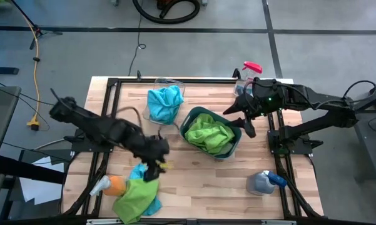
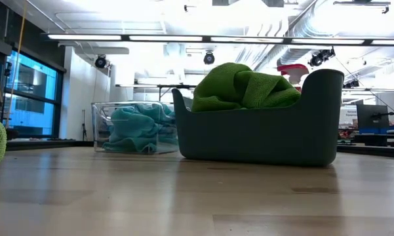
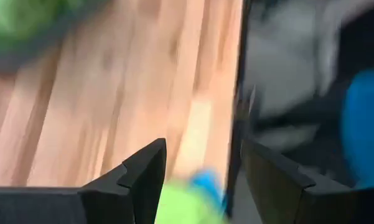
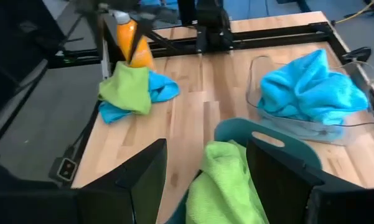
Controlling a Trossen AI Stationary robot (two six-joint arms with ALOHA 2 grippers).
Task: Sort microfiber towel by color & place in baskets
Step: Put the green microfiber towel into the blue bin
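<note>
Left tool [image 1: 151, 167] up over the near-left part of the worktop [image 1: 194, 181], fingers apart, nothing between them, well above the loose pile. In that pile: a lime green towel [image 1: 133, 195] lying across a turquoise towel [image 1: 139, 172], both touching, right beside an orange spray bottle [image 1: 112, 185] at the worktop's left edge. Right tool [image 1: 243, 112] up by the far-right corner, fingers spread and empty, just beside the dark teal-grey basket [image 1: 189, 122]. Inside that basket, green towels [image 1: 209, 134] heaped above the rim. Next to it, toward the far edge, the clear basket [image 1: 169, 82] with turquoise towels [image 1: 164, 103] bunched inside. From table height, the two baskets side by side, clear one [image 2: 101, 128] left, dark one [image 2: 262, 134] right. Pink-topped spray bottle [image 1: 249, 70] at the far-right corner, blue-topped bottle [image 1: 266, 182] near the right front.
</note>
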